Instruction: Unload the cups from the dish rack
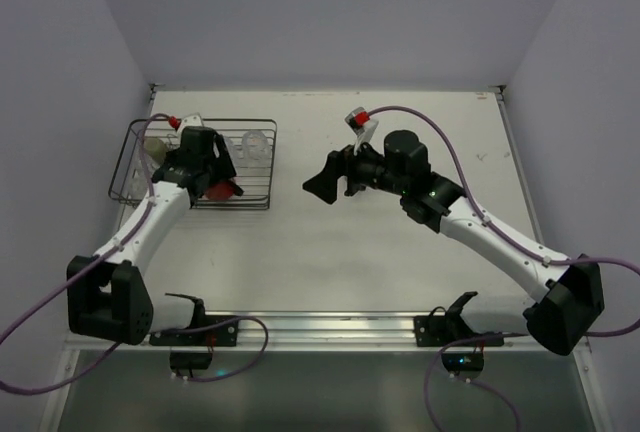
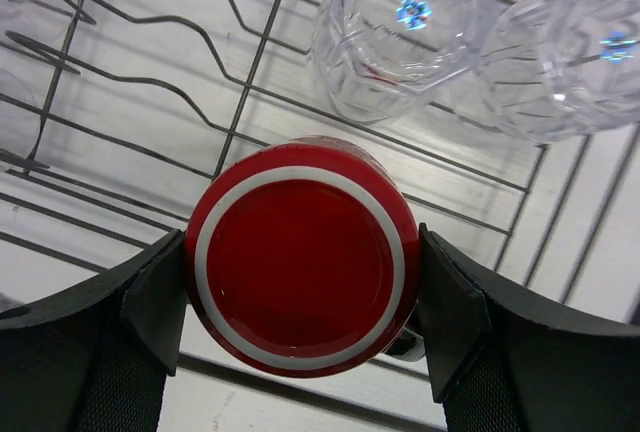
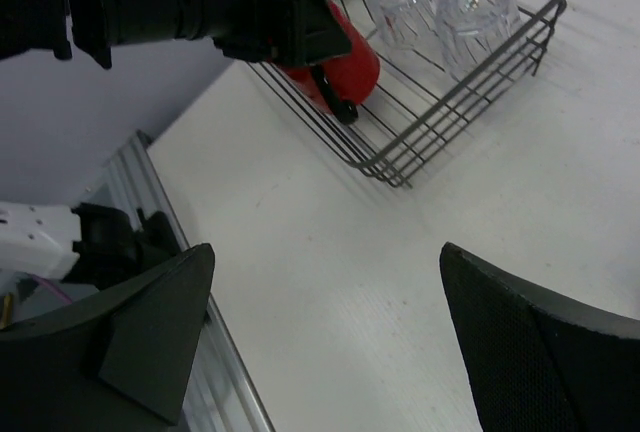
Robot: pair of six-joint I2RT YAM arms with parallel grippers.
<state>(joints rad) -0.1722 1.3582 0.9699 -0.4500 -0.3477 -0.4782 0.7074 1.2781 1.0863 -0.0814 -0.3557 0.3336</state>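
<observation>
Since the upturned red mug (image 2: 300,267) looks rigid and slippery, left pincer (image 2: 302,287) clasps its sides; right pincer (image 3: 320,287) gapes wide, empty.

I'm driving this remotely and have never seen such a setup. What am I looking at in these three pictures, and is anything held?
Two robot arms stand at the near edge of a white table. The overhead picture looks down on both; the other two come from cameras on each wrist, so the black shapes at their lower edges are that arm's own fingers. The left gripper is inside the wire dish rack, fingers against both sides of an upside-down red mug. Two clear glasses sit beside it. The right gripper hangs open over the table, holding nothing.
</observation>
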